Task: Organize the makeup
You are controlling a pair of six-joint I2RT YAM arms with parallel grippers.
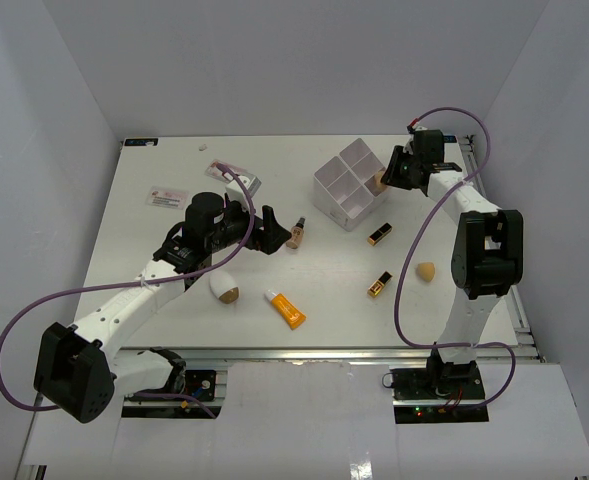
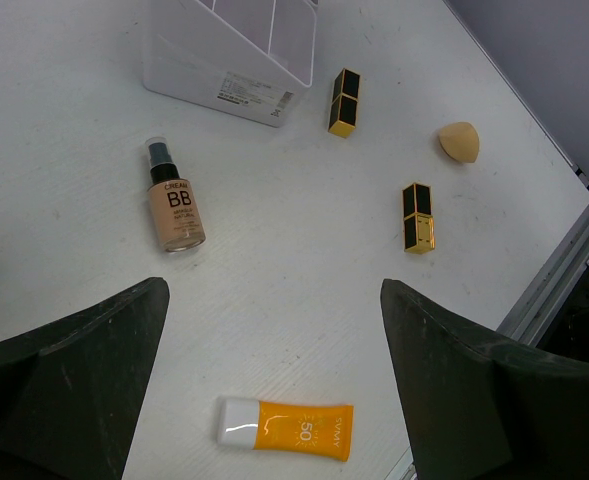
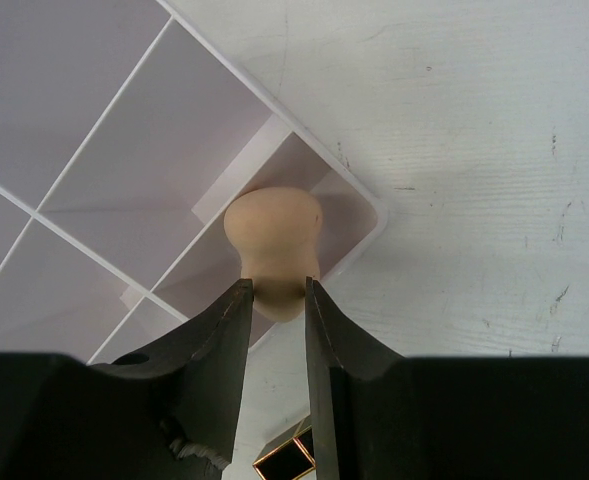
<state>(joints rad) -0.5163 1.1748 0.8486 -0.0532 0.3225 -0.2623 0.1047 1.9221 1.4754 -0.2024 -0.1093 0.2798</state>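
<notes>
My right gripper [image 3: 277,285] is shut on a tan egg-shaped sponge [image 3: 272,235], squeezing its lower end. It holds the sponge over the near corner compartment of the white box [image 3: 104,130], seen in the top view as sponge [image 1: 379,181] at the box [image 1: 349,185]. My left gripper [image 2: 272,290] hangs open and holds nothing. It is above bare table, with the orange tube [image 2: 286,428] just below it and the beige bottle [image 2: 174,205] ahead to the left. Two black-and-gold lipsticks [image 2: 345,101] [image 2: 418,217] and another tan sponge [image 2: 459,142] lie on the table. A white sponge [image 1: 224,288] lies beside the left arm.
A printed card [image 1: 167,198] and a small packet [image 1: 236,178] lie at the back left. The metal rail of the table's front edge [image 2: 564,270] runs past the lipsticks. One lipstick [image 3: 289,462] shows under my right fingers.
</notes>
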